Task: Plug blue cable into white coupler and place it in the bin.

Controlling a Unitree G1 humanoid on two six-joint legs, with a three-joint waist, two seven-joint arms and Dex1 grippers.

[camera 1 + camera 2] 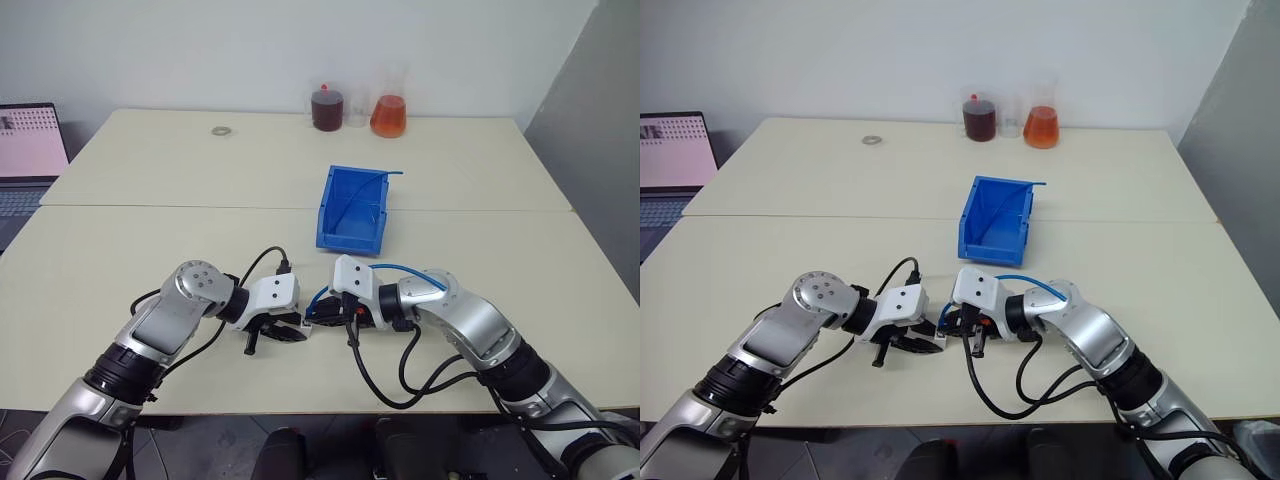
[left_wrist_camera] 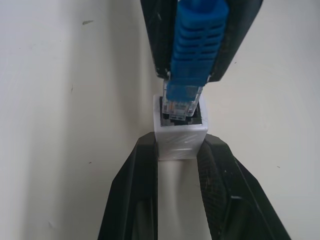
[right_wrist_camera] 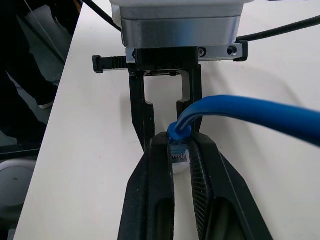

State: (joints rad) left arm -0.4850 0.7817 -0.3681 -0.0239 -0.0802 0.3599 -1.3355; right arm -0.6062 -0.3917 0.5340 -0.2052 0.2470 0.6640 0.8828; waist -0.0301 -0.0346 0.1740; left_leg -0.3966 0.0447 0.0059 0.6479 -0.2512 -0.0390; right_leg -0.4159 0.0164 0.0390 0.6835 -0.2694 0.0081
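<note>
From the head views, the left gripper [image 1: 284, 335] and right gripper [image 1: 330, 318] are seen meeting on the table [image 1: 150, 200], well short of the bin [image 1: 352, 208]. In the left wrist view, the white coupler [image 2: 180, 135] is clamped while the blue cable [image 2: 197, 40] plug is not yet entered. In the right wrist view, the plug is pinched. A tilted plug could jam. No writing can be read.

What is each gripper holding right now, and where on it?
The left gripper clamps the white coupler by its sides; the right gripper pinches the blue cable by its plug boot.
</note>
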